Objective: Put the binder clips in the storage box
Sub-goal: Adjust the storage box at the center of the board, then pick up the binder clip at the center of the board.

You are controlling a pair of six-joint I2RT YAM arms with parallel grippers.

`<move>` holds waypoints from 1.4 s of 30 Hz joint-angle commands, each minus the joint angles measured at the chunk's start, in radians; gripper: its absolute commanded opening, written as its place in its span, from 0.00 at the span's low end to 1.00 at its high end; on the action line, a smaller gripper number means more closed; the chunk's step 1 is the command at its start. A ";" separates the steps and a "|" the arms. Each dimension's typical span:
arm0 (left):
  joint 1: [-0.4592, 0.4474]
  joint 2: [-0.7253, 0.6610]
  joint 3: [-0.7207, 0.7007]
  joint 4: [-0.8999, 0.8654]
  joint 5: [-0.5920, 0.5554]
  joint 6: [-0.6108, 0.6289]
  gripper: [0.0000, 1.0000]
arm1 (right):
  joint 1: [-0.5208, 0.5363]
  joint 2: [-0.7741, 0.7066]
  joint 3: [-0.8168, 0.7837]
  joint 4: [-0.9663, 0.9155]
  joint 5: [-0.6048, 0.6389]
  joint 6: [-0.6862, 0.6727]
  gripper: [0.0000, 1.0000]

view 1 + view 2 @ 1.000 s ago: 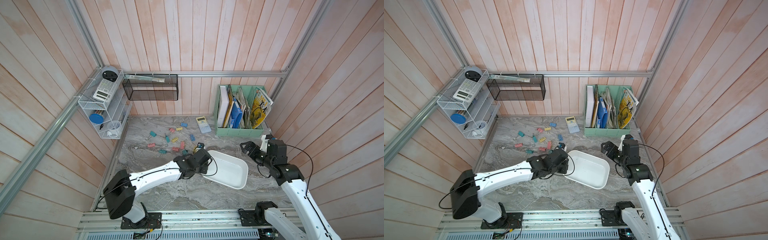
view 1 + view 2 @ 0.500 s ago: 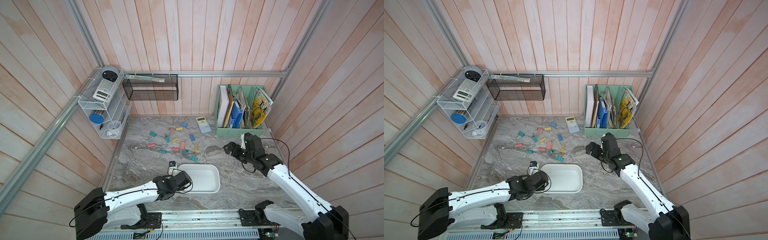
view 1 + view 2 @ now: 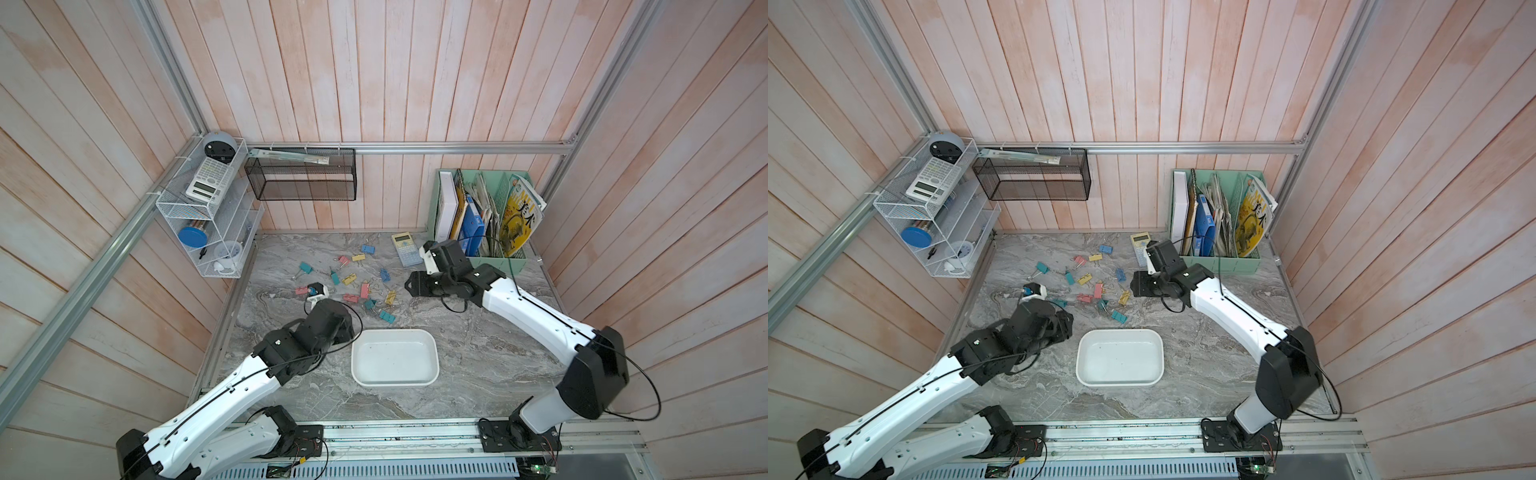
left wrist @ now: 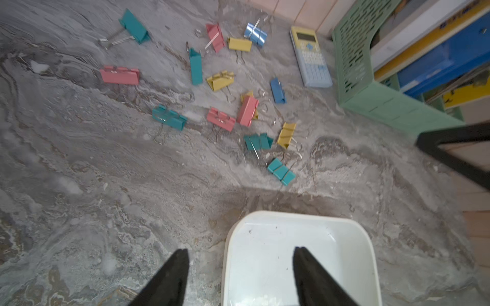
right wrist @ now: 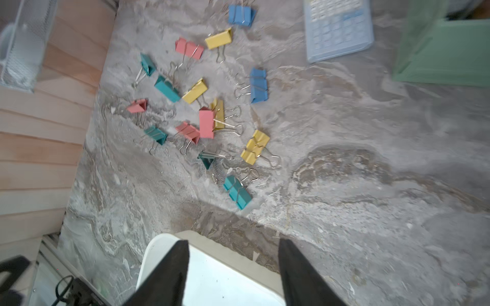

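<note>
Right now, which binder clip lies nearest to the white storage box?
The teal clip at the scatter's near edge, just beyond the rim of the storage box; every other clip lies farther back.

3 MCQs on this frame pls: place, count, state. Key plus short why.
1. Where is the storage box?
A) held up in a tool
B) on the table, on the robot's side of the binder clips
C) against the back wall, behind the clips

2. How many clips lie in the box?
A) none
B) two
C) all

3. The left tool is:
A) shut on a clip
B) shut on the box's rim
C) open, holding nothing

Key: 1 B, both top views show it on the table, between the clips and the robot; 2 A, its floor is bare; 3 C, its fingers stand apart, gripping nothing.
</note>
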 commanded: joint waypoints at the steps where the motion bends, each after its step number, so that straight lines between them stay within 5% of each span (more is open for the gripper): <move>1: 0.126 0.024 0.059 -0.055 0.140 0.166 1.00 | 0.062 0.100 0.046 -0.049 -0.042 -0.187 0.48; 5: 0.205 0.036 0.061 0.003 0.246 0.216 1.00 | 0.056 0.220 0.030 0.040 -0.040 -0.190 0.45; 8: 0.206 0.038 0.058 0.011 0.297 0.259 1.00 | 0.049 0.300 0.032 0.097 -0.049 -0.187 0.55; 16: 0.207 0.039 0.032 -0.022 0.379 0.285 1.00 | 0.008 0.415 0.084 0.150 -0.181 -0.170 0.53; 24: 0.208 0.019 0.013 0.020 0.397 0.268 1.00 | -0.042 0.432 0.080 0.191 -0.243 -0.155 0.30; 31: 0.209 -0.010 0.001 0.007 0.381 0.283 1.00 | -0.056 0.461 0.118 0.161 -0.289 -0.144 0.00; 37: 0.208 0.005 0.001 0.040 0.312 0.273 1.00 | -0.054 0.386 0.072 0.212 -0.242 -0.071 0.00; 42: 0.208 0.020 0.020 0.015 0.188 0.207 1.00 | -0.018 0.182 -0.045 0.287 -0.035 0.084 0.00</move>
